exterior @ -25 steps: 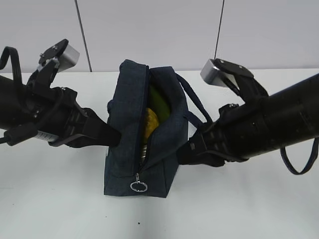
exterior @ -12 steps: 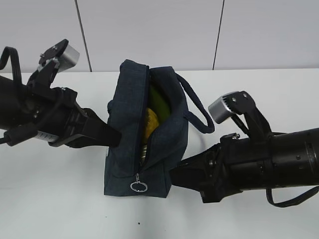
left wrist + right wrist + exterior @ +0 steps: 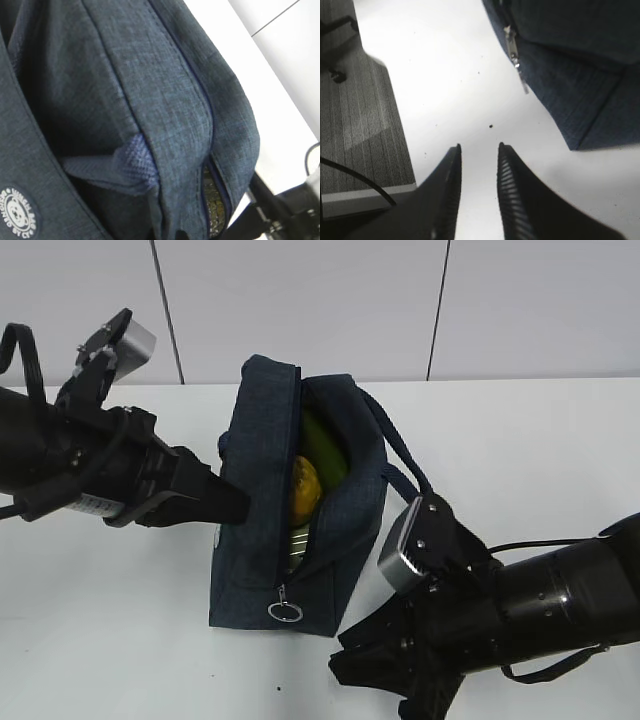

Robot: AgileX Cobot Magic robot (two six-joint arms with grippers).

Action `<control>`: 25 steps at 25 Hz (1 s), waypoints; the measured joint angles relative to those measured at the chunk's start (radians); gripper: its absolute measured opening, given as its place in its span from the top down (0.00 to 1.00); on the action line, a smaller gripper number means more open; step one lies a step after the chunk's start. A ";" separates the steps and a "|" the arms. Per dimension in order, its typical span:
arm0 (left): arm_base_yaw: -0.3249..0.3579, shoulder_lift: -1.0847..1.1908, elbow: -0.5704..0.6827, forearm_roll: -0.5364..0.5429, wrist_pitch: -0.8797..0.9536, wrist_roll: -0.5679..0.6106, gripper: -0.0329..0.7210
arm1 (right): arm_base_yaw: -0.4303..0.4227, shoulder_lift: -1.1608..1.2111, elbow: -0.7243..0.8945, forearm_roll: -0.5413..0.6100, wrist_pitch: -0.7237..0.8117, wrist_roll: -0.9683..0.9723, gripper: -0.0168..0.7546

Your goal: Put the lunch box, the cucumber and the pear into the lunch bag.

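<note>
Two arms flank the lunch bag (image 3: 290, 530) in the exterior view. The bag stands on the white table (image 3: 120, 640), zipper open along its top, with the silver ring pull (image 3: 283, 612) hanging at the near end. Inside the opening, the cucumber (image 3: 325, 448) lies toward the far end and the pear (image 3: 304, 490) sits just in front of it. Below the pear, a ribbed pale surface shows, possibly the lunch box; this cannot be confirmed. The left gripper (image 3: 238, 505) presses against the left wall of the bag at mid-height, jaws fully closed; whether fabric is pinched between them cannot be told here. The right gripper (image 3: 345, 665) is low over the table near the bag's front right corner, apart from the bag. The bag's loop handle (image 3: 400, 455) drapes over the right side.

Left wrist view: navy fabric fills the frame. A mesh tab (image 3: 127, 162) protrudes from a fold, a round white logo patch (image 3: 17, 218) sits at lower left, and silver lining (image 3: 212, 200) shows in the zipper gap. The fingertips are not visible.

Right wrist view: both fingers (image 3: 512, 195) stand partly open with a narrow gap, holding nothing, above bare table. The bag's corner and a zipper tab (image 3: 515, 57) lie ahead at upper right.
</note>
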 joint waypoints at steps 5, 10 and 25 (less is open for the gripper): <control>0.000 0.000 0.000 -0.007 0.011 0.000 0.97 | 0.000 0.091 -0.048 0.000 0.040 -0.086 0.63; 0.000 0.000 0.000 -0.008 0.015 0.000 0.97 | 0.000 0.116 -0.101 0.002 0.044 -0.138 0.61; 0.000 0.000 0.000 -0.008 0.017 0.000 0.97 | 0.000 0.196 -0.174 0.002 0.055 -0.151 0.60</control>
